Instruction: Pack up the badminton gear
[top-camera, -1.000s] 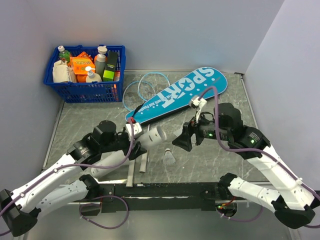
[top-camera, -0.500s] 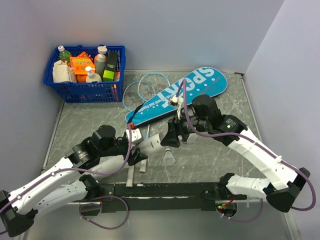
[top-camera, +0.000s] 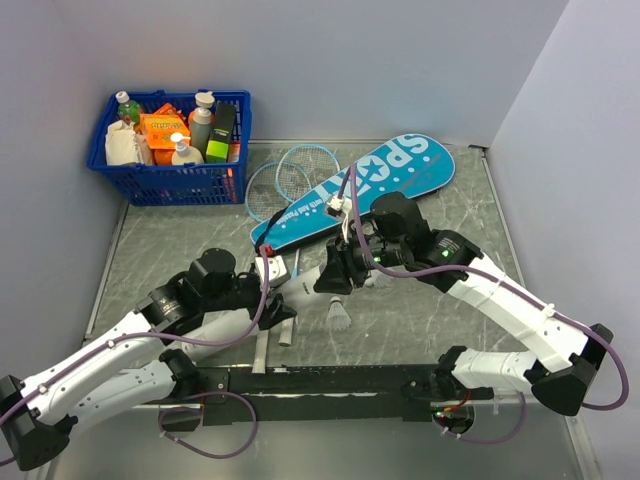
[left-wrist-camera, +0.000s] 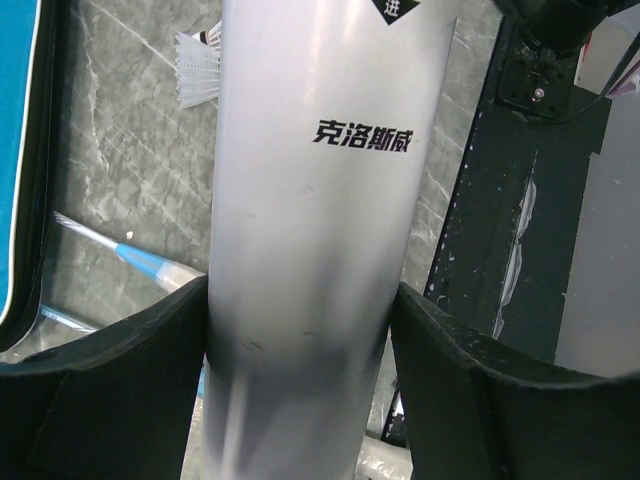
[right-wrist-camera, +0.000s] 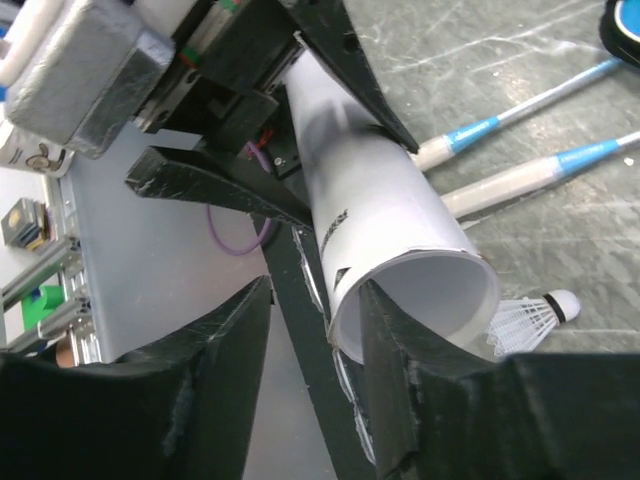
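Observation:
My left gripper (top-camera: 275, 300) (left-wrist-camera: 300, 330) is shut on a white shuttlecock tube (top-camera: 305, 285) (left-wrist-camera: 320, 200), held above the table with its open end toward the right arm. My right gripper (top-camera: 335, 275) (right-wrist-camera: 315, 370) is open and empty at the tube's open mouth (right-wrist-camera: 420, 300); one finger (right-wrist-camera: 400, 390) stands right at the rim. A white shuttlecock (top-camera: 338, 315) (right-wrist-camera: 530, 315) lies on the table below. Two light-blue rackets (top-camera: 290, 175) lie partly under the teal "SPORT" bag (top-camera: 370, 185), their handles (right-wrist-camera: 500, 185) toward the front.
A blue basket of bottles (top-camera: 170, 185) stands at the back left. The black base rail (top-camera: 330, 380) runs along the near edge. Grey walls close in at the back and both sides.
My right gripper has moved left and slightly down, from beside the bag to the tube's open end. My left gripper has kept hold of the tube and shifted it a little.

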